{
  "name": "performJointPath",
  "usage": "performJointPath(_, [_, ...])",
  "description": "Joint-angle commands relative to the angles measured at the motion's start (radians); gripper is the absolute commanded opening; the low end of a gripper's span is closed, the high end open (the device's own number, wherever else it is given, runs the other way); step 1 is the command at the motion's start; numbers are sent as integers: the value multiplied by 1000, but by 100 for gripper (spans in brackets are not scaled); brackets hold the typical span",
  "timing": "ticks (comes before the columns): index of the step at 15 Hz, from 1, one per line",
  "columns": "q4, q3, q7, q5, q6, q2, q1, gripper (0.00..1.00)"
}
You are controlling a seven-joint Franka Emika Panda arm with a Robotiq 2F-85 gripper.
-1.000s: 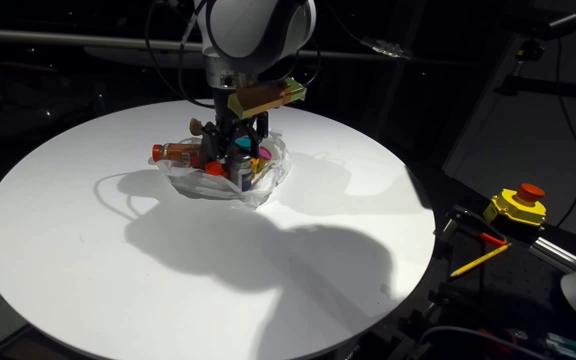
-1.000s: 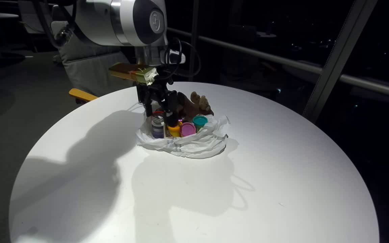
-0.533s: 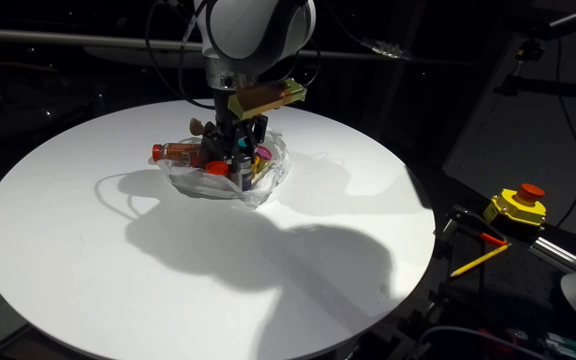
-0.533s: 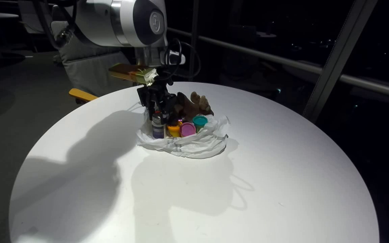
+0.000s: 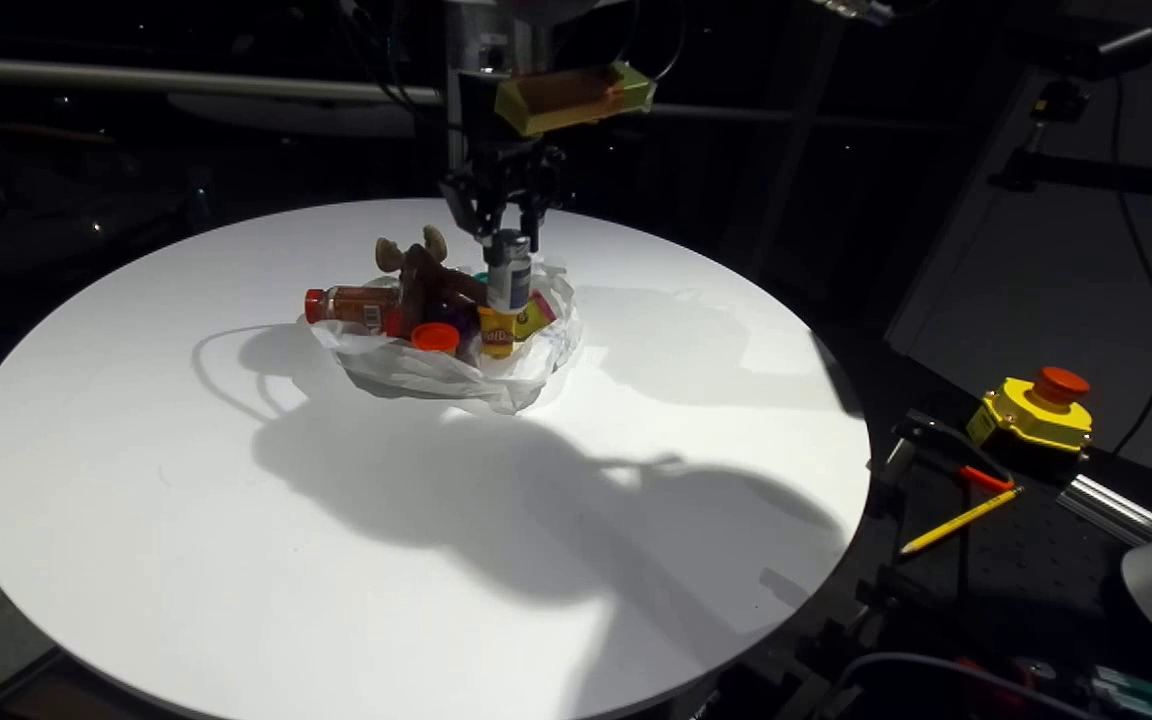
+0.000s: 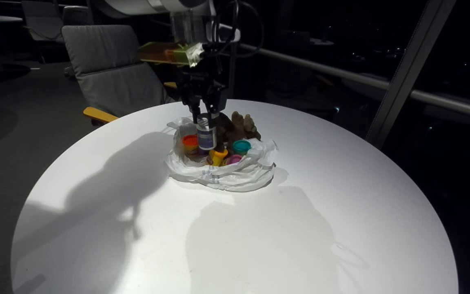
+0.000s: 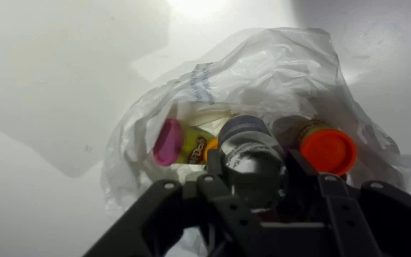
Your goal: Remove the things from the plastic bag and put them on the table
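Note:
My gripper (image 5: 513, 238) is shut on a small jar (image 5: 509, 278) with a shiny grey top and a white and purple label. It holds the jar upright just above the other things in the white plastic bag (image 6: 239, 179), which lies open on the round table (image 5: 236, 560). The jar also shows between the fingers in the wrist view (image 7: 250, 153). In the bag are an orange-lidded tub (image 7: 328, 151), a pink-lidded tub (image 7: 168, 142), a yellow tub (image 6: 218, 157), a teal-lidded tub (image 6: 241, 147), a brown plush toy (image 6: 235, 128) and a red-capped bottle (image 5: 351, 305).
A yellow box with a red button (image 5: 1036, 410) and a yellow pencil (image 5: 961, 520) are on a dark surface beside the table. A grey chair (image 6: 112, 73) stands behind the table's edge.
My gripper has closed on the jar and lifted it up from the bag. The yellow and pink tubs have tilted. The plush toy and orange-lidded tub are less hidden by the arm.

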Motion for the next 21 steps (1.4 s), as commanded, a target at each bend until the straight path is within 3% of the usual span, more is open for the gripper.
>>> performJointPath(1, [-198, -40, 10, -67, 23, -206, -41, 24])
performJointPath(5, [-319, -74, 18, -109, 82, -259, -123, 24])
performJointPath(9, [-378, -106, 51, -169, 227, -191, -172, 24])
performJointPath(17, [-422, -121, 16, -66, 399, -67, -210, 24])
performJointPath(18, [-429, -118, 10, -50, 410, -68, -211, 74])
performJointPath(19, [-438, -122, 8, -43, 425, -79, -207, 75])
performJointPath(21, [-454, -143, 24, -53, 444, -105, -183, 88])
